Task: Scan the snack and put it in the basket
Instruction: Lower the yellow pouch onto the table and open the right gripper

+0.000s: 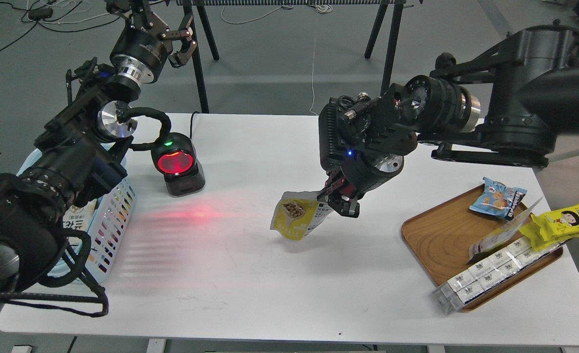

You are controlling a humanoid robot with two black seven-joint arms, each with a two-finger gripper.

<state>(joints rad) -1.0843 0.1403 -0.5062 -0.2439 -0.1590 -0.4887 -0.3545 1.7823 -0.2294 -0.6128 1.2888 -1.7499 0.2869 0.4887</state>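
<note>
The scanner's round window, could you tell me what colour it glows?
Red; the scanner also casts red stripes on the table. Head view.

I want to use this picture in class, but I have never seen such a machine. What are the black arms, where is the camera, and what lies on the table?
The camera sits in a robot's head, looking down at a white table. The two black arms are its own. The right tool is shut on the snack, a yellow pouch held above the table. The left tool is raised and open, holding nothing. The scanner glows red. The basket stands at the left, the wooden tray with other packets at the right.
</note>
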